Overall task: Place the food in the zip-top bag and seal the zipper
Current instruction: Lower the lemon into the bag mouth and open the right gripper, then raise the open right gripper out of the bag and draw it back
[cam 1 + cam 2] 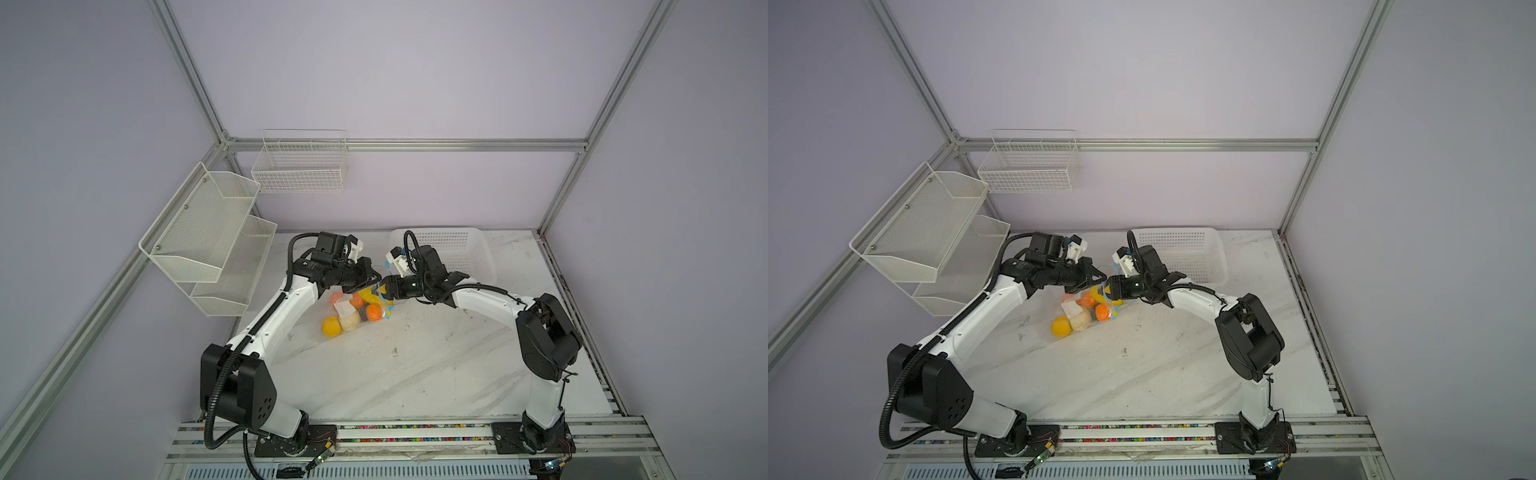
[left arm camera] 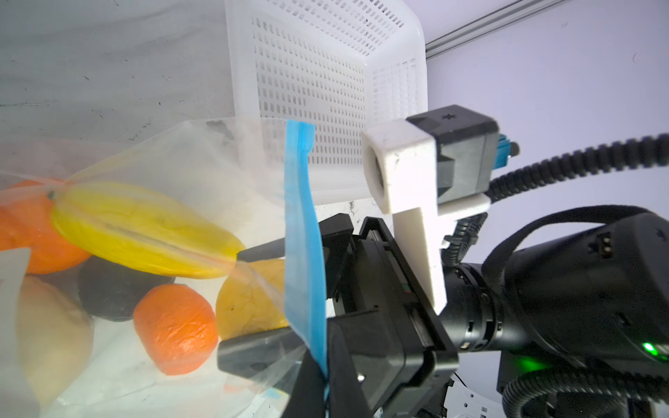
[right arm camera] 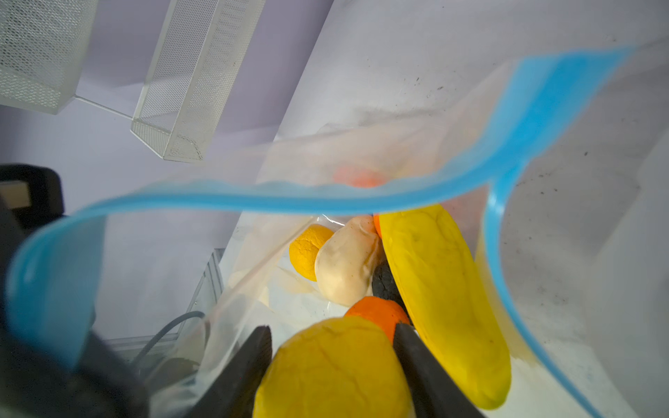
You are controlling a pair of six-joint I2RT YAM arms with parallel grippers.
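- Right wrist view: the right gripper (image 3: pixel 333 327) has its fingers (image 3: pixel 246 372) spread around a yellow round fruit (image 3: pixel 333 376) and is opening to let it go. The piece sits just inside the mouth of the zip-top bag (image 3: pixel 362 152).
- Left wrist view: the left gripper (image 2: pixel 325 387) has its fingers pressed together on the zipper (image 2: pixel 302 235), holding that lip raised. Judged reason: the lifted lip props the mouth open so the other arm can reach in.
- In both top views the bag lies on the worktop (image 1: pixel 415 365) between the two grippers, mouth toward 2 o'clock and closed end toward 8 o'clock. The white perforated basket (image 1: pixel 469 249) stands at 1 o'clock from the bag, apart from it.
- Already inside, piled toward the closed end: long yellow piece (image 3: pixel 445 300), cream lumpy ball (image 3: pixel 344 264), black lump (image 3: pixel 383 286), orange ball (image 3: pixel 376 315), second yellow round (image 3: pixel 307 249).
- Step judged: loading a piece. No loose fruit shows on the worktop, so this is probably the last one.
- The zipper is not yet sealed; its two lips stand well apart.
- Risk: released this near the mouth, the fruit may roll back out, so it should go deeper.
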